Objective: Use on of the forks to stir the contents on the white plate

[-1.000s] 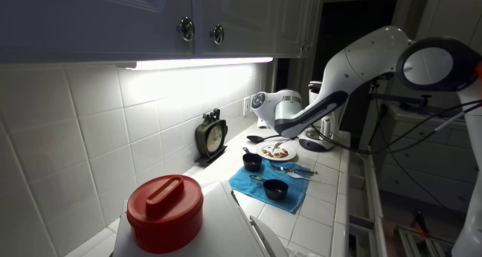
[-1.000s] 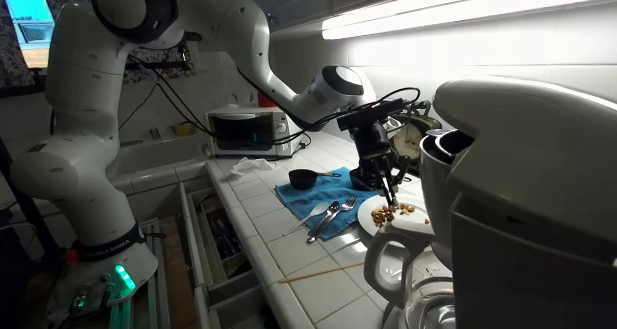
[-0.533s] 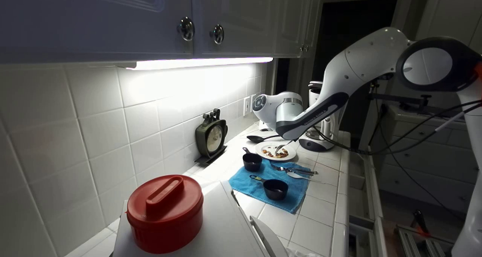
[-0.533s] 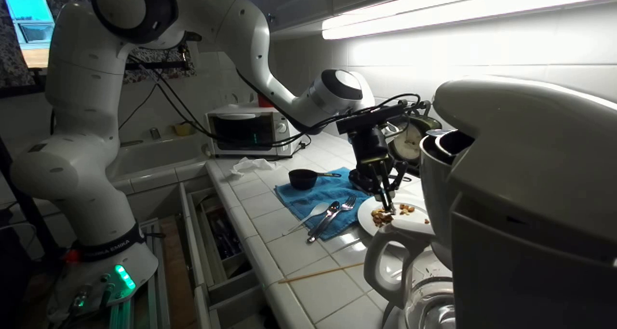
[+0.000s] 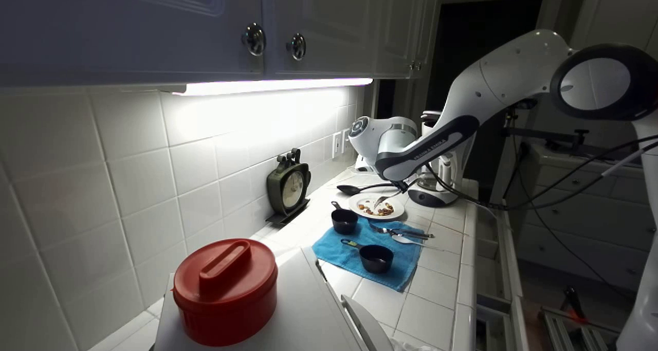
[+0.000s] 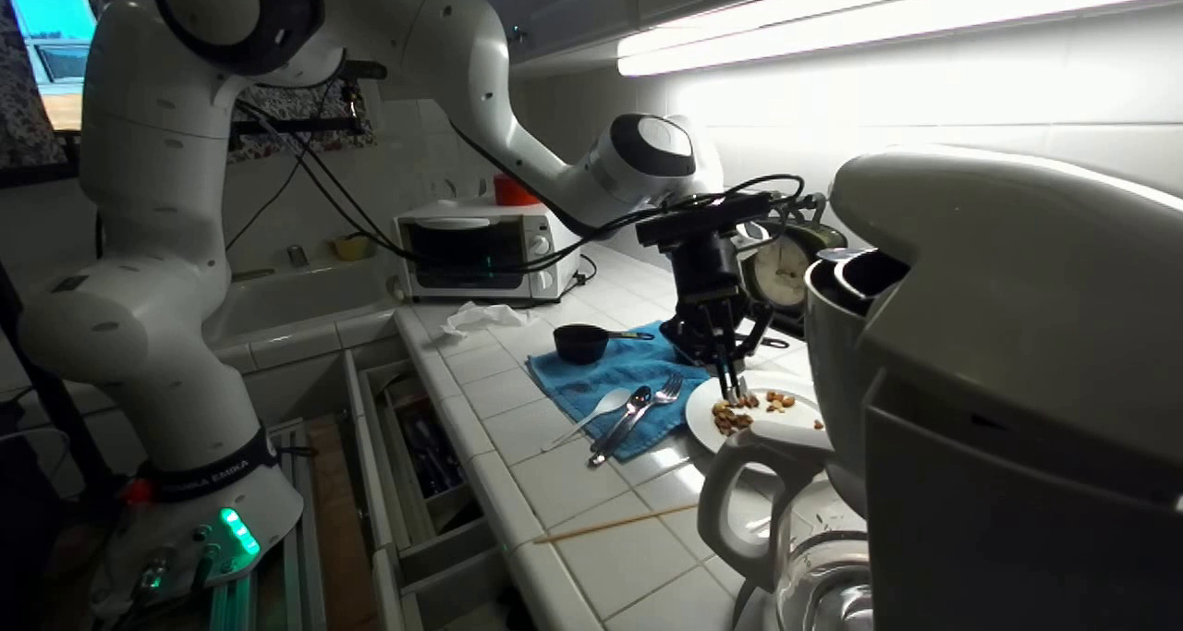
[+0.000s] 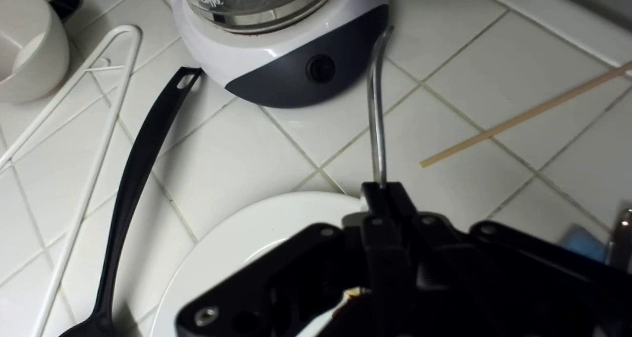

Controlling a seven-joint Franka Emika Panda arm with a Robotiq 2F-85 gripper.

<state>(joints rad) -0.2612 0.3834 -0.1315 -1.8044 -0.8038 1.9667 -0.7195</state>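
Note:
My gripper (image 6: pixel 730 383) is shut on a metal fork. The fork's handle (image 7: pixel 377 110) sticks out past the fingertips in the wrist view. Its tines (image 5: pixel 381 202) point down over the white plate (image 5: pixel 354 201); I cannot tell whether they touch it. The plate also shows in an exterior view (image 6: pixel 700 420) and partly in the wrist view (image 7: pixel 296 208). The contents, brownish nut-like bits (image 6: pixel 733 418), lie in a patch with some scattered beside it. In the wrist view my gripper (image 7: pixel 384 191) hides most of them. A second fork (image 6: pixel 667 391) lies on the blue cloth.
A coffee maker (image 6: pixel 1007 335) with a glass jug stands close beside the plate. A black spoon (image 7: pixel 138 164) lies behind it. The blue cloth (image 5: pixel 329 248) holds two black cups (image 5: pixel 376 258) and cutlery. A wooden stick (image 6: pixel 615 524) lies near the counter edge, above an open drawer (image 6: pixel 420 455).
My gripper dipped with the fork toward the bits, then rose a little and shifted toward the robot's base side. It stays shut on the fork.

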